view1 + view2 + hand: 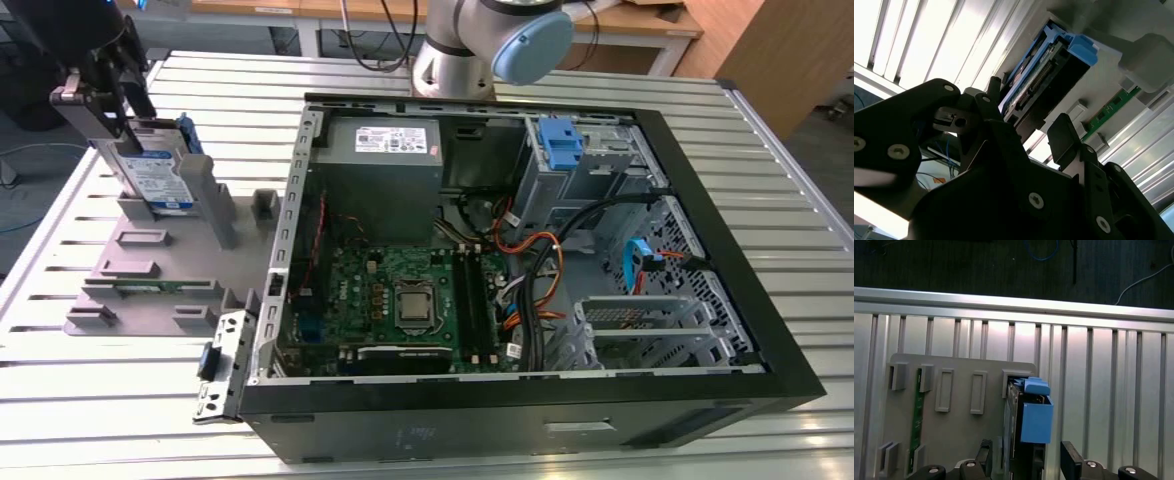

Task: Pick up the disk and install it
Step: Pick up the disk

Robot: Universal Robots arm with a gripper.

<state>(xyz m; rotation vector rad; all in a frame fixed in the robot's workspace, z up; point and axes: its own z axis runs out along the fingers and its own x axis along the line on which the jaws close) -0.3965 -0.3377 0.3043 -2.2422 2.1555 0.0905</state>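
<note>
The bench is made of long ribbed aluminium slats that catch bright light, and in the first wrist view its edge rail gives way to a dark floor with a blue cable and a white cable lying on it. In the exterior view, pale wooden furniture stands at one o'clock beyond the bench. The arm's base rises at twelve o'clock, just behind the open computer case.

The case lies on its side at the middle of the bench, with a green motherboard and a grey power-supply box inside it. At nine o'clock from the case sits a grey plastic stand with upright posts. A green circuit strip is slotted edgewise into the stand.

The disk stands on edge in the stand at ten o'clock of the exterior view, between two posts, with its white-and-blue label facing the camera. Both wrist views show its blue carrier.

The pincer is at the disk's upper end. In the first wrist view the pincer is spread wide, with one black finger on each side of the disk. A gap shows between the other finger and the carrier. The second wrist view shows the pincer straddling the disk the same way, not clamped.
</note>
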